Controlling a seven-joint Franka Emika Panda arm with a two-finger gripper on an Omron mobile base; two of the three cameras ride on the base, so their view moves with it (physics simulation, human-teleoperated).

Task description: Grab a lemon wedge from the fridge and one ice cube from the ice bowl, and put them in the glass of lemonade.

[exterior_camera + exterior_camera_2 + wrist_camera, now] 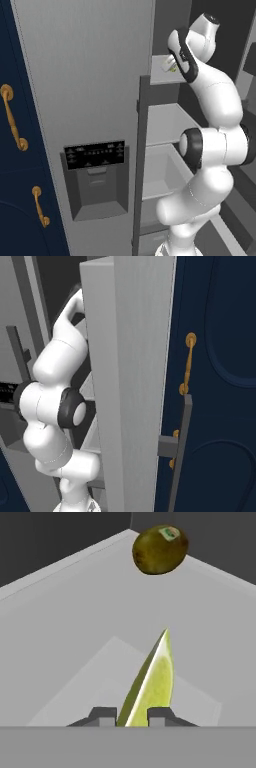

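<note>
In the hand view the lemon wedge (150,682) stands low in the centre of the frame, its base set right between the two fingers (102,716), which are drawn in against its sides and pinch it. Its long axis runs up the frame from the fingertips, leaning slightly right, pale rind edge on the left. It sits on the pale shelf (70,642) inside the fridge (85,75). A kiwi (160,549) lies well beyond it, upper centre-right. Lifting straight back out looks the likely next move.
</note>
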